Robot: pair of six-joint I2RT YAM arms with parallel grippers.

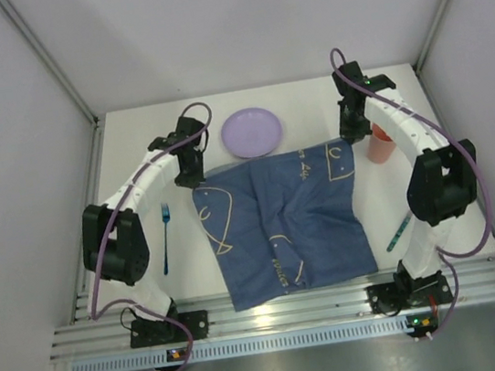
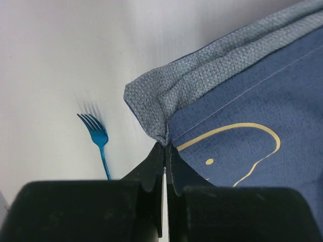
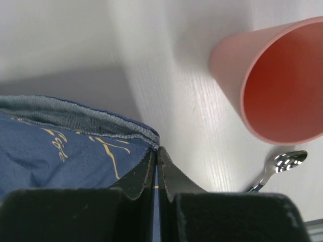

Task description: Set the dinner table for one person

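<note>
A dark blue cloth [image 1: 286,226] with thin yellow line drawings lies rumpled across the middle of the white dinner table [image 1: 126,142]. My left gripper [image 1: 195,176] is shut on the cloth's far left corner [image 2: 151,101], whose hem is folded over at the fingertips [image 2: 165,145]. My right gripper [image 1: 348,134] is shut on the far right corner [image 3: 60,146], pinching the edge at its tips [image 3: 155,149]. A lilac plate [image 1: 252,133] sits just beyond the cloth's far edge.
A blue fork [image 1: 166,238] [image 2: 98,138] lies on the table left of the cloth. A pink cup [image 1: 380,142] [image 3: 272,85] stands close to the right of my right gripper. A spoon [image 1: 400,230] [image 3: 280,164] lies near the right arm. A ribbed rail [image 1: 293,313] runs along the near edge.
</note>
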